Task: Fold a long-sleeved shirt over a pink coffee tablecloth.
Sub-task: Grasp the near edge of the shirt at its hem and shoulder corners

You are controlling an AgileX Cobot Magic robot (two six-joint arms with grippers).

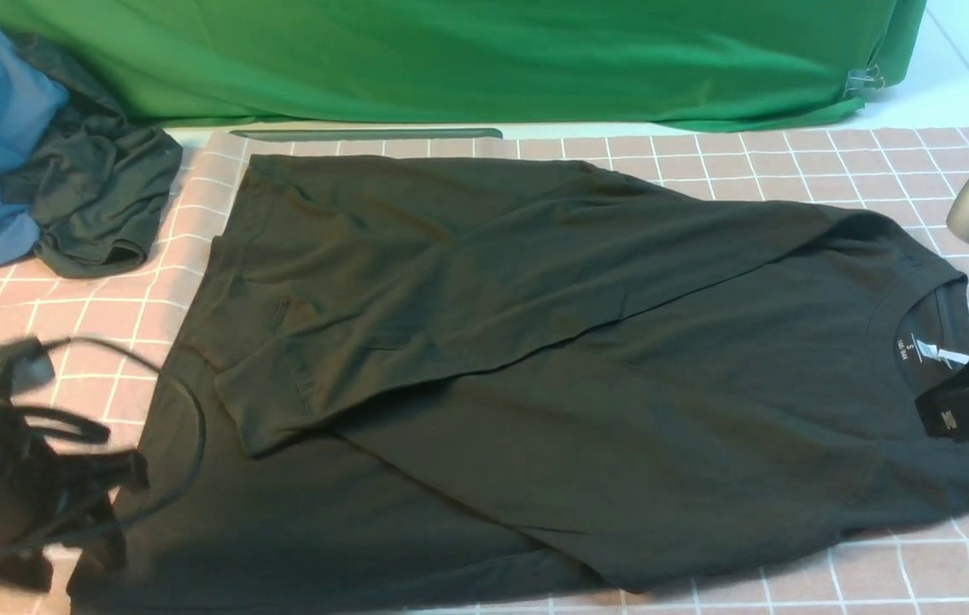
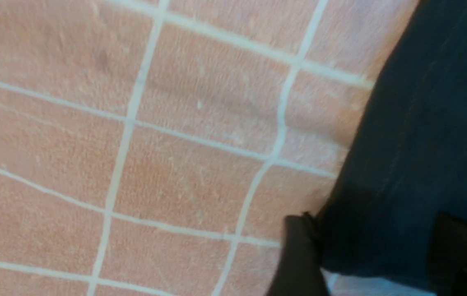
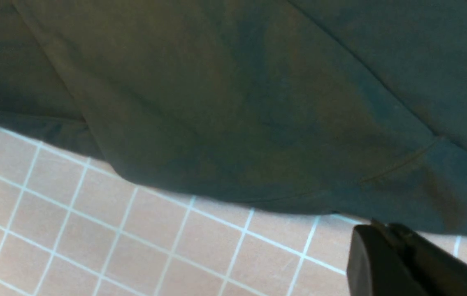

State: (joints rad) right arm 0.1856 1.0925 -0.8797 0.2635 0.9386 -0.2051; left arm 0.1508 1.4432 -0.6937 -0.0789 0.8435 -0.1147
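One blk shirt (image 1: 621, 359), laid flat, sleeves (image 1: 450, 282) folded across body

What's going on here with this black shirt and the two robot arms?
A two-armed robot is folding a black long-sleeved shirt laid flat on the pink checked tablecloth. Both sleeves are already folded across the body. The left claw is open at the shirt's edge; the right claw is shut near the collar.
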